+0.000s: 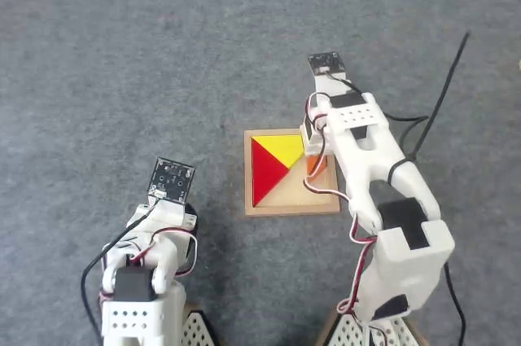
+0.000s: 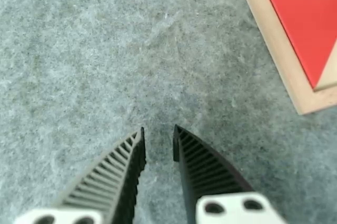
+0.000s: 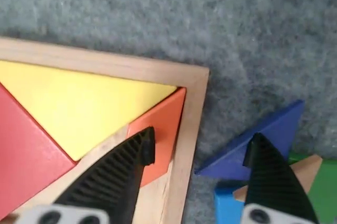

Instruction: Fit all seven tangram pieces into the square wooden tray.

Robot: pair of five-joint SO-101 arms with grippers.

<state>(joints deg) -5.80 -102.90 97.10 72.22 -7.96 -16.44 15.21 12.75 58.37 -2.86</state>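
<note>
The square wooden tray [image 1: 291,209] lies mid-table and holds a red triangle [image 1: 267,172], a yellow triangle [image 1: 282,149] and an orange piece [image 1: 316,166] at its right wall. In the right wrist view my right gripper [image 3: 202,147] is open, straddling the tray rim [image 3: 194,113]. One finger hangs over the orange piece [image 3: 164,126], the other over a dark blue triangle [image 3: 258,137] lying outside the tray. My left gripper [image 2: 158,132] is slightly open over bare carpet, holding nothing, with the tray corner [image 2: 308,103] off to one side.
Beside the dark blue triangle lie a light blue piece [image 3: 225,208], a green piece [image 3: 322,192] and a tan piece [image 3: 306,172], close together outside the tray. A black cable [image 1: 444,94] runs behind the right arm. Grey carpet covers the table.
</note>
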